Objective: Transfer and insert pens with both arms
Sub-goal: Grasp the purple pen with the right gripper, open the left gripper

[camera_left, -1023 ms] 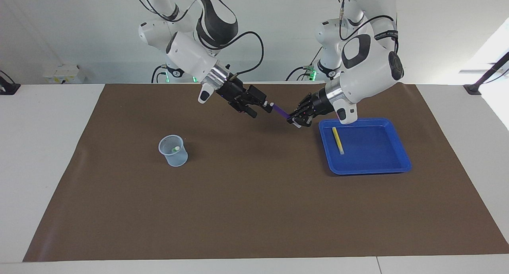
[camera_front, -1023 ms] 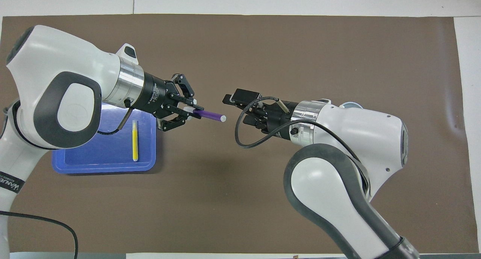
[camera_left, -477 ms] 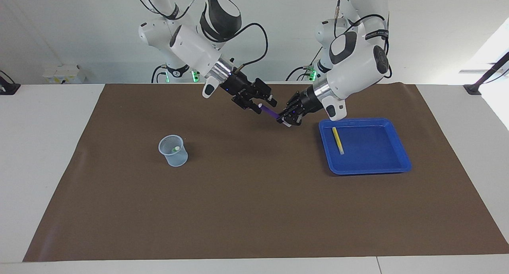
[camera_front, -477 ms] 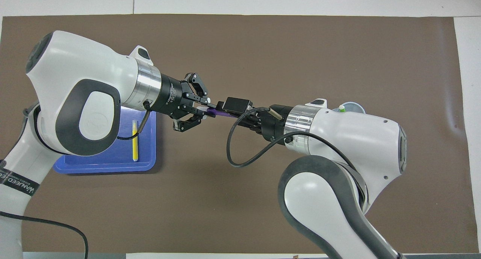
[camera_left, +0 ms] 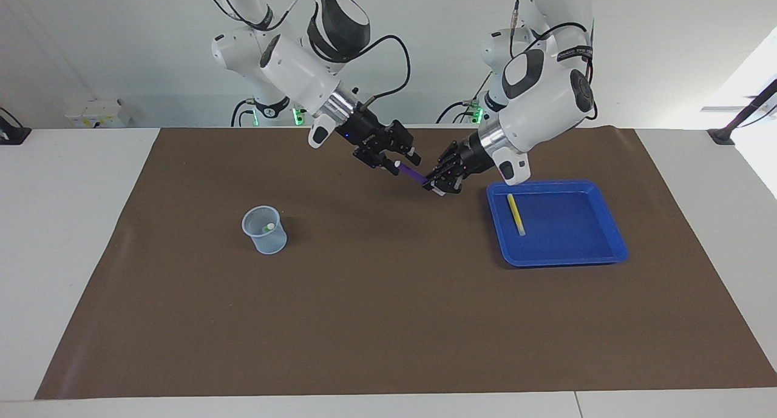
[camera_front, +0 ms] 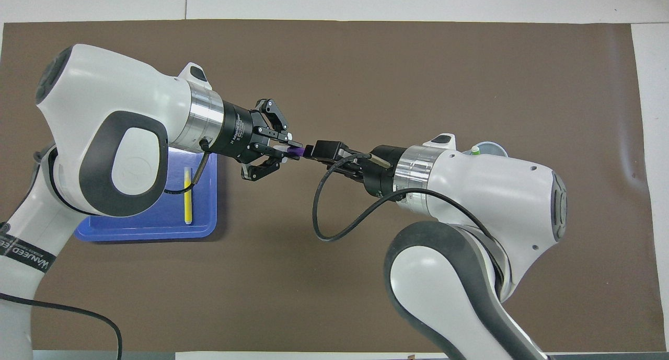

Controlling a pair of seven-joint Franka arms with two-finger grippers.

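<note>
Gripping purple pen mid-frame in left gripper; right gripper fingers apart around its free end. Releasing early risks dropping it to desk.

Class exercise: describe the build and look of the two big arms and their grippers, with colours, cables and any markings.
Both arms have glossy white rounded shells with dark grey-black joint bands and a silver wrist ring. The left gripper and right gripper are black. A black cable loops from the right wrist. The left arm carries a black band with white lettering.
</note>
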